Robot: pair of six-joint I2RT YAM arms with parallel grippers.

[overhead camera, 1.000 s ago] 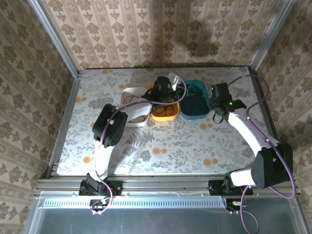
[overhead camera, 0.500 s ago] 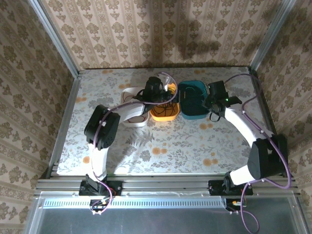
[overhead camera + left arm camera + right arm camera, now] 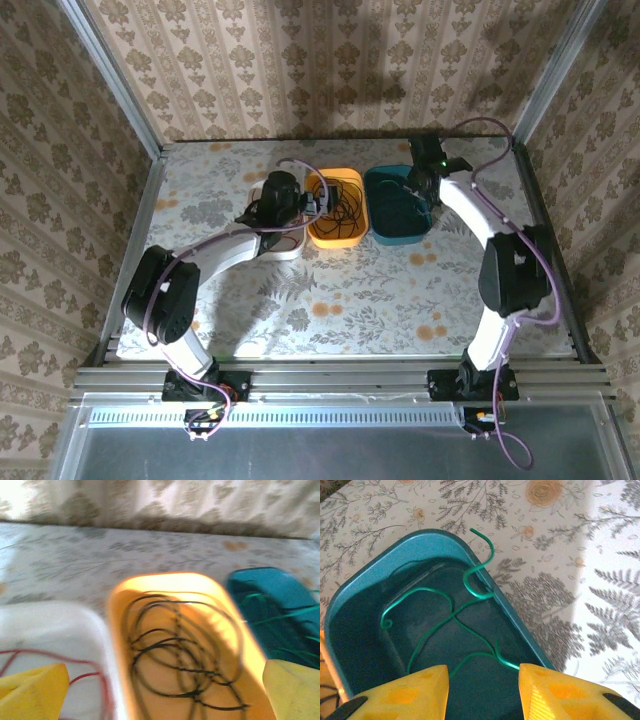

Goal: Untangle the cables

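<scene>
Big picture first: the flowered table (image 3: 350, 300) carries three bins in a row at the far side: white bin (image 3: 60, 630) on the left, orange bin (image 3: 335, 240) in the middle, teal bin (image 3: 400, 235) on the right.

Now the arms. The left gripper (image 3: 162, 692) hangs over the seam between white and orange, jaws flung wide, holding nothing. The right gripper (image 3: 482, 685) hovers above the teal bin, jaws parted, nothing pinched between them.

And the cables, one colour per bin by the look of it, so this reads as late in the job. The black cable (image 3: 170, 641) lies coiled in the orange bin, a loose oval running near to far along the bin. The red cable (image 3: 50, 652) lies in the white bin, just beside the left fingertip. The green cable (image 3: 452, 615) snakes through the teal bin in slack S-bends, its longest run following the bin's length, one end hooking up over the wall away from the orange bin.

That stray end looks like the job. To do it well, drop low, pinch the strand squarely near the hook, and lift gently so it doesn't snag on the rim. The left should rise straight, clear of the red strand.
</scene>
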